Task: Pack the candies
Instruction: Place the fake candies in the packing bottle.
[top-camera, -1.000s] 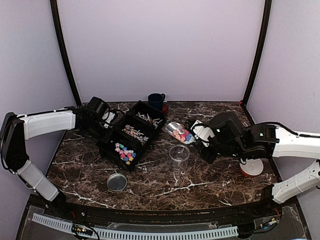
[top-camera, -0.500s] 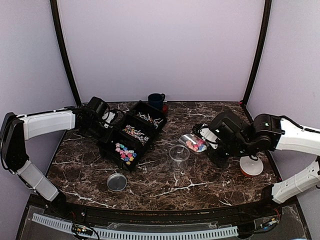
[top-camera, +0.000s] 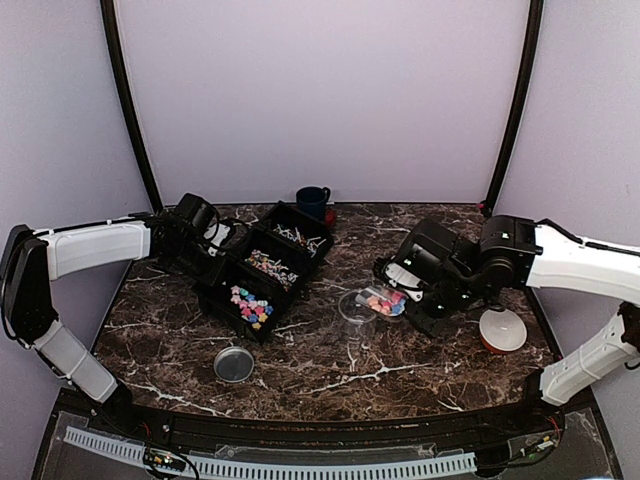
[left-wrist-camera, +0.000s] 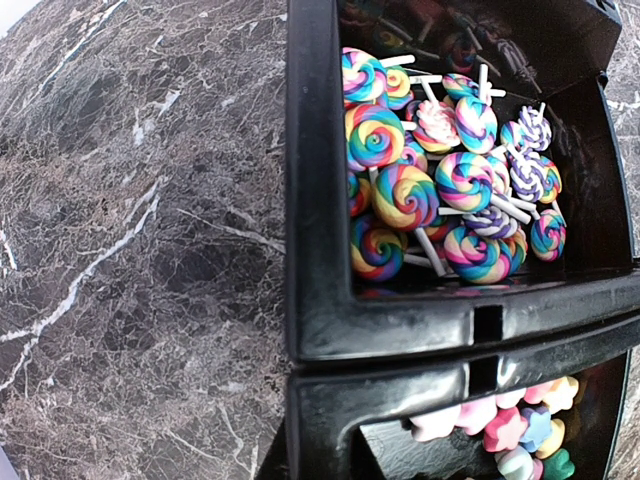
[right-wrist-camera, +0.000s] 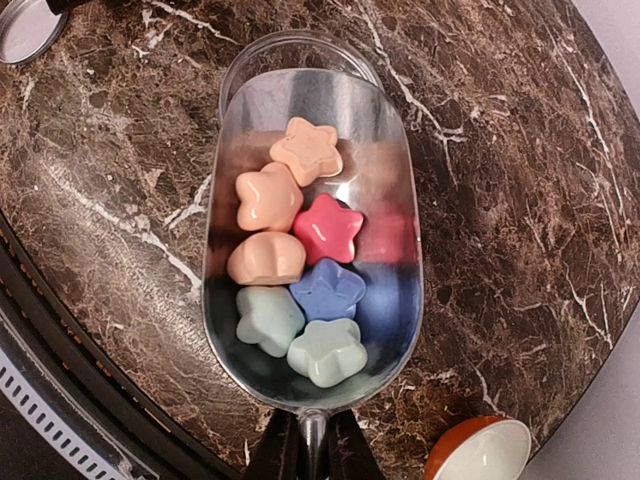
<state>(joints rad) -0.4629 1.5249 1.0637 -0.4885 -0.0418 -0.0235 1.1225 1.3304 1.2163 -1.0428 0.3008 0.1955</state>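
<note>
1. Marble, dark with white veins, forms the surface (top-camera: 420, 375). Nearest on it, left of centre, lies a round metal lid (top-camera: 234, 364).
2. On the right, a bowl (top-camera: 502, 331), orange outside and white inside, stands beside the right arm.
3. The right hand (right-wrist-camera: 305, 448) is clamped on the thin handle of a shiny metal scoop (right-wrist-camera: 392, 310). The scoop holds seven star-shaped candies (right-wrist-camera: 325, 228) in peach, pink, blue and pale green.
4. The scoop's front lip reaches over the mouth of a clear jar (top-camera: 351, 311) standing near the middle of the surface.
5. Farther left, a black tray (left-wrist-camera: 320, 250) of three compartments holds more candies. Stars fill the nearest compartment, swirled lollipops (left-wrist-camera: 405, 195) the middle one, and pale stick-like pieces the farthest.
6. The left hand (top-camera: 208, 241) sits closed against the tray's left side. Whether it pinches the tray wall cannot be told.
7. A dark blue mug (top-camera: 313, 202) stands at the back.
</note>
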